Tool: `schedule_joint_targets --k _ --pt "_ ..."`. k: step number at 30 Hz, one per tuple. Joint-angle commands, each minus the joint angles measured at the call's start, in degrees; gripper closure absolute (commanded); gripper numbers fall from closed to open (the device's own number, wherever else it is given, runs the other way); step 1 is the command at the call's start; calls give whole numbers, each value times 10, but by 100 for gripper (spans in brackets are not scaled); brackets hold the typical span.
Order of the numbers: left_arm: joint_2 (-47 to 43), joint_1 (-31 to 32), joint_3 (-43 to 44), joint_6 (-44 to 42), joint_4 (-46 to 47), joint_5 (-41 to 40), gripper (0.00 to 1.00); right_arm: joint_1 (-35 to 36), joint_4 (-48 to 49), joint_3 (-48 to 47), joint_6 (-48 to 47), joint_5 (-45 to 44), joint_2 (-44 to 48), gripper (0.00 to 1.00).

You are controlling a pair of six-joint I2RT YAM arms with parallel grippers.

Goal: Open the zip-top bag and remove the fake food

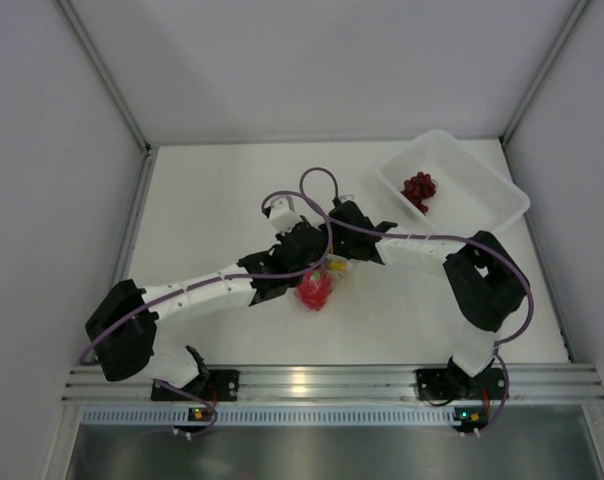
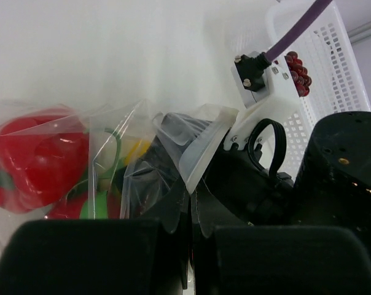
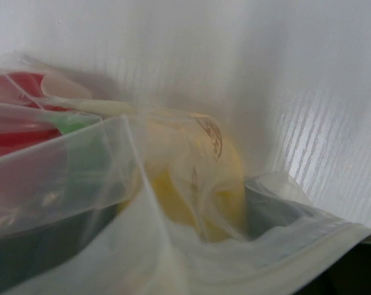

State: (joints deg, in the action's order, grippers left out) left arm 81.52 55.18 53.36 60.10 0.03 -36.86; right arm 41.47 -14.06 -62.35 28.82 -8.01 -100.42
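one bag (image 1: 320, 290), one tray (image 1: 474, 183), one grape bunch (image 1: 419, 189).

clear zip-top bag (image 2: 121, 126), peppers (image 2: 32, 160) inside (grapes (image 1: 418, 188) out)

Fake food (image 2: 32, 160) inside zip-top bag (image 1: 317, 295) at mid-table (image 1: 212, 200), grape bunch (image 1: 419, 190) in tray (image 1: 467, 165) far right.

- No word, brand, number or sign can be read in any view.
- A small dark mark (image 3: 211, 136) sits at the yellow pepper (image 3: 191, 196), on it or on the zip-top bag (image 3: 69, 178); too blurred to read.
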Motion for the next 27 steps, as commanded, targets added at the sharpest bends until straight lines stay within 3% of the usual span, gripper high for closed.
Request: schedule_joint_targets --k 1,3,6,7,12,23,27 --pt "3 -2 21 -9 28 21 100 11 23 -15 7 -44 -29 25" --pt "2 -3 18 -9 28 22 100 11 26 -8 9 -55 -34 28" --pt "0 -6 16 -12 27 20 100 12 39 6 9 -59 -19 44" --pt "0 -7 14 -13 27 19 100 11 40 8 7 -59 -14 55" --pt "5 -8 14 -22 27 14 100 12 27 11 -2 -51 43 67" --pt "10 -8 24 -48 26 16 100 26 0 14 -9 -32 144 68" --pt "19 -8 30 -61 27 30 100 27 12 13 -7 16 167 68"
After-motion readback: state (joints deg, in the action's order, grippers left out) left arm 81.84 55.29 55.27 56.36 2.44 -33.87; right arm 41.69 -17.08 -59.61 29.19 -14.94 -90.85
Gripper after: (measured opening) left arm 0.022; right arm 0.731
